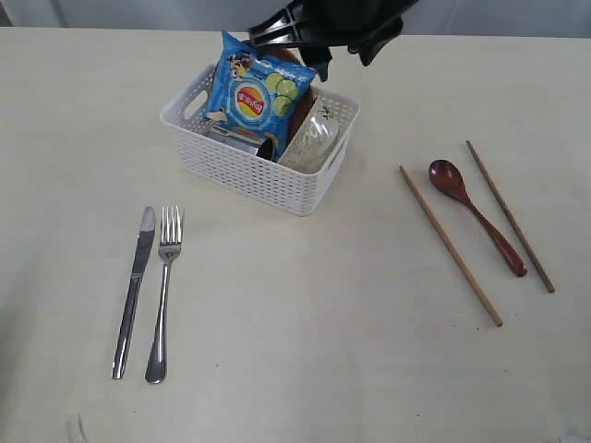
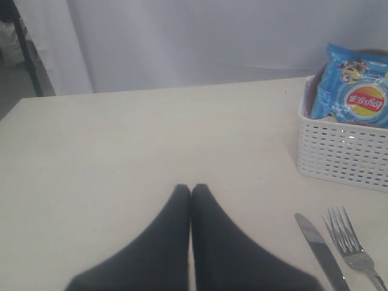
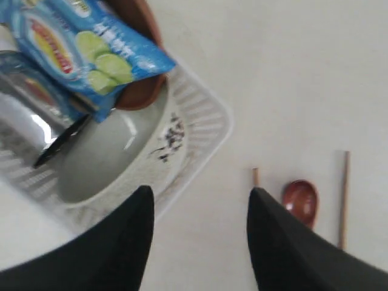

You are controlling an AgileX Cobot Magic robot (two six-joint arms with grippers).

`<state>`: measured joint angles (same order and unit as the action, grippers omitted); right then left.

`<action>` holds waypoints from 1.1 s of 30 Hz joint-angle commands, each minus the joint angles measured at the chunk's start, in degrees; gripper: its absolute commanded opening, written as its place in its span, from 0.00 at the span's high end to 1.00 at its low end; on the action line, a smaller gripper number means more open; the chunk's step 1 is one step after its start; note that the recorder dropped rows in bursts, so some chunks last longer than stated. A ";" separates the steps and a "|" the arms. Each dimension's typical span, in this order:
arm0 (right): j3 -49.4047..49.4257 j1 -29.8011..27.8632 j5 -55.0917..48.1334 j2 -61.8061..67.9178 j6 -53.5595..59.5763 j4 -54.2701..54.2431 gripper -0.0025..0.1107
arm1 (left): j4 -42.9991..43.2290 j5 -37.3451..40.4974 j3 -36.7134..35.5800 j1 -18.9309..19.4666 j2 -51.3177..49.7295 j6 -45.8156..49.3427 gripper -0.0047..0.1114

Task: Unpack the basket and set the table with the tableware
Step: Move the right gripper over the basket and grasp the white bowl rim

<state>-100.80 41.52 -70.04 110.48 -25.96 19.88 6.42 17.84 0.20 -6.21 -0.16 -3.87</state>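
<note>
Right pincer [image 3: 201, 193] is partly open above the basket [image 1: 245, 171], which holds bowl [image 3: 109, 157], cup [image 3: 24, 115], plate [image 3: 142, 91] and chip bag [image 1: 254, 92]. Left pincer [image 2: 191, 189] is pressed closed, empty, over the bench [image 1: 305, 351]. Knife [image 1: 134, 291] and fork [image 1: 162, 295] lie side by side left of the basket; spoon [image 1: 476, 214] lies between the chopsticks [image 1: 450, 245] on the right

The exterior view looks steeply down from high over the pale cream wood-grain worktop [image 1: 305, 369] and takes in most of it. The left wrist view sits low and near the surface, facing almost level toward a pale backdrop [image 2: 242, 36]. The right wrist view is close above the white perforated plastic basket [image 3: 209, 121], facing down. All three views share that basket. The exterior and left wrist views share the steel knife [image 2: 320, 251] and steel fork [image 2: 351, 245]. The exterior and right wrist views share the reddish-brown wooden spoon [image 3: 300, 202].
</note>
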 commanded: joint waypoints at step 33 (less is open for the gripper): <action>-5.95 -0.09 0.08 14.56 -1.44 -3.03 0.58 | -0.66 -0.41 -0.20 -0.37 0.16 0.00 0.96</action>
<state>-105.55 41.80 -69.92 124.64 -27.62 17.09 6.42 17.84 0.20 -6.21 -0.16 -3.87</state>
